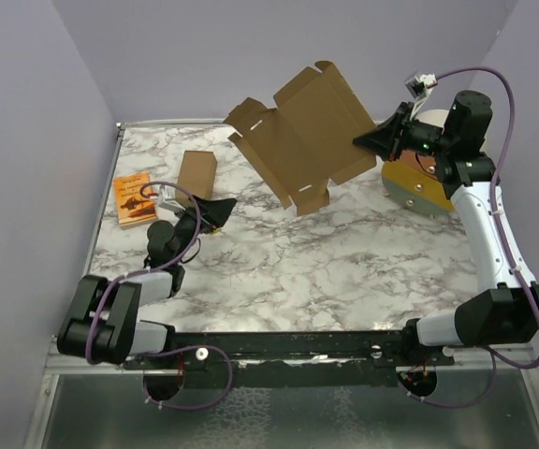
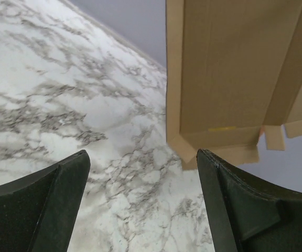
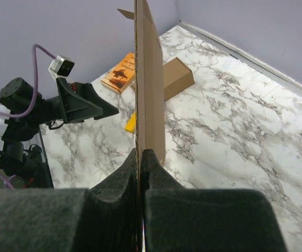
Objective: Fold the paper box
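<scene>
The paper box point(image 1: 302, 140) is a flat brown die-cut sheet with notches and tabs, held tilted in the air over the back of the table. My right gripper point(image 1: 371, 140) is shut on its right edge. In the right wrist view the sheet point(image 3: 150, 79) stands edge-on, pinched between the shut fingers of the gripper point(image 3: 140, 152). My left gripper point(image 1: 215, 213) is open and empty, low over the table to the left of the sheet. In the left wrist view the sheet point(image 2: 235, 68) hangs above and beyond the open gripper point(image 2: 143, 152), apart from it.
A narrower ready-made brown box point(image 1: 196, 178) stands at the back left, with a small orange booklet point(image 1: 134, 198) to its left. A rounded, coloured chest of drawers stands by the right arm. A small yellow piece point(image 3: 132, 122) lies on the marble to the left of the sheet.
</scene>
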Controlling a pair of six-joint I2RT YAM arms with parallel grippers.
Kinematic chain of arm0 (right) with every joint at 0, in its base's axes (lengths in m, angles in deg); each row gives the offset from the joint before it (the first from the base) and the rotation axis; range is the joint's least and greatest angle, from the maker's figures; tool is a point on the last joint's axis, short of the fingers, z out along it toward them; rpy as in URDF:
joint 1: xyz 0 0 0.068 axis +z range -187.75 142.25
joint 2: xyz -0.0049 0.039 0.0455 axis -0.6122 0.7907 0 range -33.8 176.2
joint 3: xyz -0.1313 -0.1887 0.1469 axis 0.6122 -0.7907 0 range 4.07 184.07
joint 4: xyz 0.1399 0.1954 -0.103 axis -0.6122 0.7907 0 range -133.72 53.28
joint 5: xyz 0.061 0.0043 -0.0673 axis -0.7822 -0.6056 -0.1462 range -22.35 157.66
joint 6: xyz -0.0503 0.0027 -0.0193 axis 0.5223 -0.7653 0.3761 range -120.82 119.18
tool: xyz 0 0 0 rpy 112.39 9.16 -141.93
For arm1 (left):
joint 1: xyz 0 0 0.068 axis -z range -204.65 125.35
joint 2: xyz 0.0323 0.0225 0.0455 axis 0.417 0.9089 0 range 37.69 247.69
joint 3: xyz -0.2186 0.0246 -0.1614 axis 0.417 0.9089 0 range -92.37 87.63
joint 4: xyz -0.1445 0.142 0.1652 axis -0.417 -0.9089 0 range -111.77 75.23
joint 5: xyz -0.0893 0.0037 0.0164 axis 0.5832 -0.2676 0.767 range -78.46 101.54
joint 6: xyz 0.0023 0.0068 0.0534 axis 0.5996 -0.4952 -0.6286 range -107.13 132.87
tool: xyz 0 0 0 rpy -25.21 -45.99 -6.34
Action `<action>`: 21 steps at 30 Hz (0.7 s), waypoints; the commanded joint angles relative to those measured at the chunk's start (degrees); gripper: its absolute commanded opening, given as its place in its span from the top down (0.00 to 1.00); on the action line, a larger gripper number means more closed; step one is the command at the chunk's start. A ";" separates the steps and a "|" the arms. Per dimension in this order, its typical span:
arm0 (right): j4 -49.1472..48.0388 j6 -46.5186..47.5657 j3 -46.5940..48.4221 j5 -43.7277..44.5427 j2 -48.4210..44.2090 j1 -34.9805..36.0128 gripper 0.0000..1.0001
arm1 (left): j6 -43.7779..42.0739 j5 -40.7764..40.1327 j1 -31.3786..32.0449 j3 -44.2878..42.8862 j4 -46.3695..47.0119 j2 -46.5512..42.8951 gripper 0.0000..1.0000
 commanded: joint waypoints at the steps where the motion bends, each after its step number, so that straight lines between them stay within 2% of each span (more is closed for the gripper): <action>1: 1.16 -1.08 2.21 -2.50 0.57 -0.78 0.99 | 7.25 10.26 -1.52 -3.06 26.23 10.42 0.16; 4: 1.28 -2.03 1.49 -4.24 0.77 -1.08 0.99 | 12.18 12.23 -1.64 -5.25 40.40 19.41 0.17; 8: 5.31 1.46 0.75 -2.49 2.07 -1.18 0.99 | 15.21 14.27 -1.73 -8.33 41.90 23.34 0.17; 11: 11.60 7.17 1.12 -0.97 4.33 -1.28 0.99 | 11.67 12.43 -2.28 -4.91 39.90 18.89 0.17; 13: 16.66 11.71 1.99 -1.00 5.85 -1.28 0.99 | 7.03 11.98 -3.38 -2.98 31.89 12.91 0.15; 17: 25.41 23.95 4.51 1.17 6.30 -1.15 0.99 | -5.85 6.51 -4.28 -1.76 4.59 -3.24 0.01; 21: 30.42 36.28 6.68 5.54 5.41 -0.23 0.99 | -13.61 -1.57 -4.35 -3.12 -12.42 -15.85 0.01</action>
